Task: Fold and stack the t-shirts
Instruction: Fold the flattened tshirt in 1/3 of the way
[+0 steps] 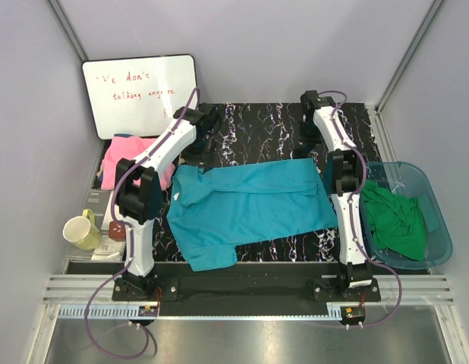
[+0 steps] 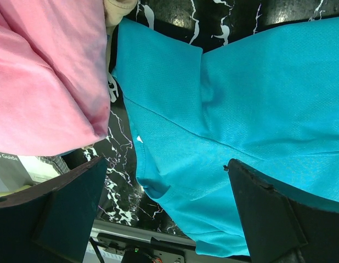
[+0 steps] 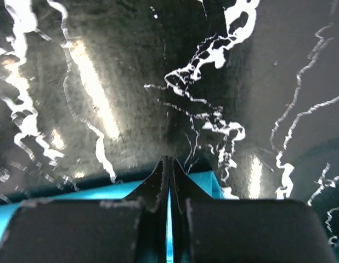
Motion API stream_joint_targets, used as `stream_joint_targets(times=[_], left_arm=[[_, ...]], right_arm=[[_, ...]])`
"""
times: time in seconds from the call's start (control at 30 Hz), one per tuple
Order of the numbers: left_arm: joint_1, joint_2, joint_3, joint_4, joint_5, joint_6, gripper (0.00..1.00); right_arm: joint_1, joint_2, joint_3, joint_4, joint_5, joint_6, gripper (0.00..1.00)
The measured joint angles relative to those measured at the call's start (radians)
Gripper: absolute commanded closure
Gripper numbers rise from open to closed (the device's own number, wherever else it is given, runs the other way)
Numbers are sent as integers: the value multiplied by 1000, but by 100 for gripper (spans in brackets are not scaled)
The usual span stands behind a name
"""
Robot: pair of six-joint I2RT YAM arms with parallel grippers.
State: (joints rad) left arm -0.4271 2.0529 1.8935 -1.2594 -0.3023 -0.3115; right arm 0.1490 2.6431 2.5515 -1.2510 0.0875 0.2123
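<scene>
Teal t-shirt [image 1: 250, 205], far edge at right fingers [image 3: 150, 219]

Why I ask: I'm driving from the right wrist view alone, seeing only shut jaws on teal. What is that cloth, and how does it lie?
Observer: It is a teal t-shirt, spread nearly flat across the black marbled mat; your right gripper is at its far right corner.
Operator: Where's the other arm?
Observer: The left gripper hangs with jaws wide open over the shirt's left end, beside a pink t-shirt.
Operator: Anything waiting?
Observer: A green t-shirt sits bunched in the blue tub on your right.
</scene>
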Motion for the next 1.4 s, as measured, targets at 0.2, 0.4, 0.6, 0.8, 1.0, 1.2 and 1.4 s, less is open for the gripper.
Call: stream_joint_targets(times=[0.2,0.4,0.6,0.8,1.0,1.2,1.4], left_arm=[[0,0,-7,-3,5,0,1],[0,0,-7,-3,9,5,1],[0,0,-3,-4,11,17,1],[0,0,2,-4,17,19,1],[0,0,1,-4,32,19,1],[-1,0,-16,-5,32,19,1],[-1,0,-20,-4,33,20,1]], right_arm=[[6,-137,-98,18,-13,-8,100],[21,-346,-266,51,-52,-26,100],[61,-420,-488,90,-129,-47,100],[148,-402,-584,108,-162,-49,100],[186,-331,-547,133,-186,-47,100],[182,-219,-453,109,-176,-35,100],[180,-105,-234,64,-66,-36,100]])
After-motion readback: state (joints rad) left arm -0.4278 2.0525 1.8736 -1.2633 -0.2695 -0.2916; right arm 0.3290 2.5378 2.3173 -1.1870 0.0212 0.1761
